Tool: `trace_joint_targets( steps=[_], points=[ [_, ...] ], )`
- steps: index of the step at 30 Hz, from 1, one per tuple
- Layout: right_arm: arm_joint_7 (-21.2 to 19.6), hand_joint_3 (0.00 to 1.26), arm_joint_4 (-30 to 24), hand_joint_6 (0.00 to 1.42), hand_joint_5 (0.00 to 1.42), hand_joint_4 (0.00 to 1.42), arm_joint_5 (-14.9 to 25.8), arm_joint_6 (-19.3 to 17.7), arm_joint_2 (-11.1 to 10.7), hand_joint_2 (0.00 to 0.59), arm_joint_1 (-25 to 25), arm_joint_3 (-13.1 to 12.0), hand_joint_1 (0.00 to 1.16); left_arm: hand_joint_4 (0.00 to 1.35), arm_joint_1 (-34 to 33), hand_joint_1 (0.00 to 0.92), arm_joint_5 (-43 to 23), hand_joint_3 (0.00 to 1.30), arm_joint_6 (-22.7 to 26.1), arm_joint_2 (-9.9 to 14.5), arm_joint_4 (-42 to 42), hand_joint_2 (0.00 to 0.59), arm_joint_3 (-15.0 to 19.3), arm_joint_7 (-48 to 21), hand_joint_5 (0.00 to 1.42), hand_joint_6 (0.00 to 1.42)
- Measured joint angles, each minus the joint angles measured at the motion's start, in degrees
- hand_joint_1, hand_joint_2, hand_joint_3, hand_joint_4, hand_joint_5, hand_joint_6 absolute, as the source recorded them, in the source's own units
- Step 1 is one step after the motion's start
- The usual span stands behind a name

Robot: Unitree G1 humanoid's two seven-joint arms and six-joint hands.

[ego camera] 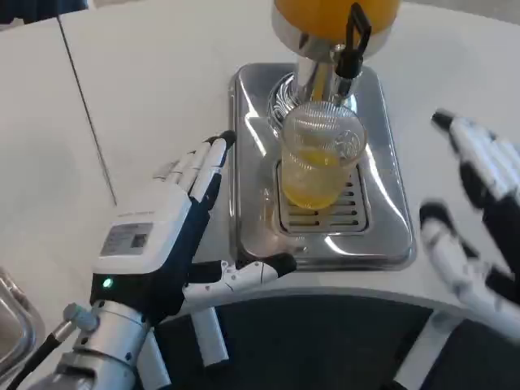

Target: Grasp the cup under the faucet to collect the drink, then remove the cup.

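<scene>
Two many-fingered hands are flanking a shiny steel drip tray (382,171), and much of the scene is getting cut off or smeared: the right hand (471,219) is showing as a motion-blurred shape at the picture's right edge, its white and black fingers (443,244) looking spread with nothing between them, well apart from the cup. Only the bottom of the round orange drink dispenser (333,20) is showing at the top edge, its black faucet (355,45) hanging just above the clear ribbed plastic cup (319,158). That cup is standing upright on the tray's slotted grille, holding some yellow juice. Nearer, the left hand (175,227) is hovering open beside the tray's left rim, fingers extended and grasping nothing, thumb reaching toward the tray's front corner on the white table (146,81)
</scene>
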Motion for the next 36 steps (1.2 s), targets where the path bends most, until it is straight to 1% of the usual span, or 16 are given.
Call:
trace_joint_targets(
  steps=[2, 4, 5, 7, 9, 10, 12, 15, 18, 19, 22, 26, 28, 30, 31, 36],
  points=[
    [0.2, 0.0, 0.01, 0.0, 0.0, 0.0, 2.16, -0.99, -1.9, 0.543, 1.95, -1.51, 0.05, 0.0, 0.0, 0.129, 0.28, 0.0, 0.02, 0.12, 0.0, 0.037, -0.06, -0.02, 0.07, 0.09],
    [-0.04, 0.0, 0.0, 0.0, 0.0, 0.0, 5.48, -1.82, -4.98, 0.542, 4.91, -3.72, 0.06, 0.0, 0.01, 0.128, 0.35, 0.0, 0.02, 0.13, 0.0, 0.037, -0.21, -0.03, 0.07, 0.09],
    [-0.11, 0.0, 0.04, 0.0, 0.0, 0.0, 5.96, -2.05, -5.63, 0.541, 5.74, -4.14, 0.06, 0.0, 0.02, 0.128, 0.38, 0.0, 0.05, 0.13, 0.0, 0.037, -0.22, -0.03, 0.07, 0.09],
    [-1.53, 0.0, 0.35, 0.0, 0.0, 0.0, 8.1, -3.1, -7.42, 0.54, 7.85, -5.11, 0.06, 0.0, 0.02, 0.128, 0.6, 0.0, 0.05, 0.13, 0.0, 0.037, -0.32, -0.03, 0.07, 0.09],
    [-3.52, 0.0, 1.16, 0.0, 0.0, 0.0, 9.7, -5.3, -8.99, 0.54, 9.36, -6.06, 0.06, 0.0, 0.02, 0.124, 0.64, 0.0, 0.07, 0.12, 0.0, 0.038, -0.37, -0.03, 0.07, 0.09],
    [-5.27, 0.0, 2.25, 0.0, 0.0, 0.0, 10.74, -7.09, -10.17, 0.54, 10.18, -6.58, 0.06, 0.0, 0.02, 0.122, 0.65, 0.0, 0.1, 0.11, 0.01, 0.038, -0.38, -0.03, 0.07, 0.09],
    [-7.55, 0.0, 4.04, 0.0, 0.0, 0.0, 12.37, -10.02, -11.33, 0.539, 11.47, -7.39, 0.06, 0.0, 0.02, 0.108, 0.68, 0.0, 0.13, 0.06, 0.03, 0.041, -0.39, -0.02, 0.07, 0.09],
    [-12.57, 0.0, 8.18, 0.0, 0.0, 0.0, 15.15, -15.95, -13.6, 0.539, 13.8, -10.02, 0.07, 0.0, -0.02, 0.103, 0.76, 0.0, 0.3, -0.22, 0.4, 0.041, -0.4, 0.05, 0.07, 0.09],
    [-15.79, 0.0, 11.86, 0.0, 0.0, 0.0, 16.96, -20.1, -15.35, 0.539, 15.37, -11.94, 0.07, 0.0, -0.45, 0.089, 0.79, 0.0, 0.66, -0.78, 1.29, 0.039, -0.44, 0.29, 0.07, 0.1],
    [-17.7, 0.0, 13.72, 0.0, 0.0, 0.0, 17.59, -22.68, -16.41, 0.539, 16.1, -12.94, 0.07, 0.0, -1.13, 0.087, 0.75, 0.0, 0.85, -1.35, 2.02, 0.039, -0.48, 0.66, 0.07, 0.1],
    [-19.65, 0.0, 15.76, 0.0, 0.0, 0.0, 18.16, -25.54, -17.64, 0.539, 16.71, -13.66, 0.07, 0.0, -2.02, 0.085, 0.66, 0.0, 1.02, -1.89, 3.09, 0.039, -0.52, 1.0, 0.07, 0.11],
    [-20.15, 0.0, 17.98, 0.0, 0.0, 0.0, 19.18, -27.97, -19.53, 0.537, 17.95, -14.3, 0.08, 0.0, -3.72, 0.102, 0.44, 0.0, 1.53, -4.06, 5.94, 0.034, -1.05, 2.17, 0.08, 0.11],
    [-20.15, 0.0, 18.16, 0.0, 0.0, 0.0, 19.33, -28.09, -19.7, 0.536, 18.26, -14.34, 0.08, 0.0, -4.45, 0.117, 0.24, 0.0, 1.54, -4.79, 6.9, 0.031, -1.3, 2.8, 0.08, 0.12],
    [-20.15, 0.0, 18.15, 0.0, 0.0, 0.0, 19.99, -28.07, -19.78, 0.535, 18.51, -14.34, 0.08, 0.0, -5.94, 0.121, -0.69, 0.0, 1.57, -6.06, 9.19, 0.031, -1.38, 3.97, 0.09, 0.12],
    [-20.14, 0.0, 18.13, 0.0, 0.0, 0.0, 20.25, -28.05, -19.8, 0.523, 18.54, -14.34, 0.09, 0.0, -6.55, 0.122, -1.19, 0.0, 1.59, -6.4, 10.04, 0.031, -1.37, 4.33, 0.09, 0.12],
    [-19.99, 0.0, 16.52, 0.0, 0.0, 0.0, 21.39, -26.93, -19.76, 0.518, 19.83, -14.3, 0.09, 0.0, -10.57, 0.136, -3.18, 0.0, 1.41, -8.22, 14.96, 0.028, -1.27, 7.24, 0.1, 0.12]
  ],
)
